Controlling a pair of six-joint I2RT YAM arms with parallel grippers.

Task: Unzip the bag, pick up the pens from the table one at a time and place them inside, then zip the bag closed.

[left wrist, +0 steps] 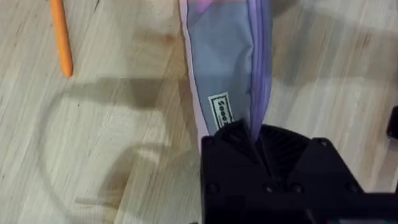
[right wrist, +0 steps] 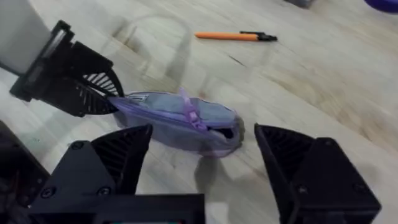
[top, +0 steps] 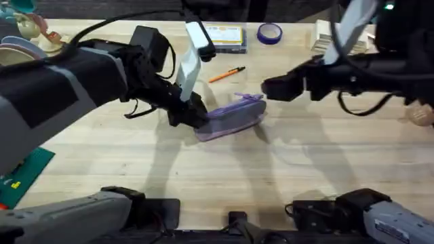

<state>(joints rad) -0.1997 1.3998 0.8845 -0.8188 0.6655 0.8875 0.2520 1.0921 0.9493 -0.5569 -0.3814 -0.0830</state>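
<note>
The grey bag [top: 232, 117] with purple edging lies mid-table, tilted. My left gripper [top: 196, 115] is shut on its left end; in the left wrist view the black fingers [left wrist: 249, 146] pinch the purple edge of the bag [left wrist: 224, 68]. The right wrist view shows the bag [right wrist: 180, 121] with its purple zipper pull [right wrist: 191, 113] standing up and a small opening at the near end. My right gripper [top: 269, 88] hovers open just right of the bag, fingers [right wrist: 298, 162] spread wide. An orange pen [top: 226, 74] lies on the table behind the bag, also pen [left wrist: 61, 37], pen [right wrist: 235, 37].
A clear box with a yellow label [top: 224, 37] and a purple tape roll [top: 269, 32] sit at the table's far edge. A green mat [top: 24, 177] lies at front left. Clutter fills the far left corner [top: 27, 34].
</note>
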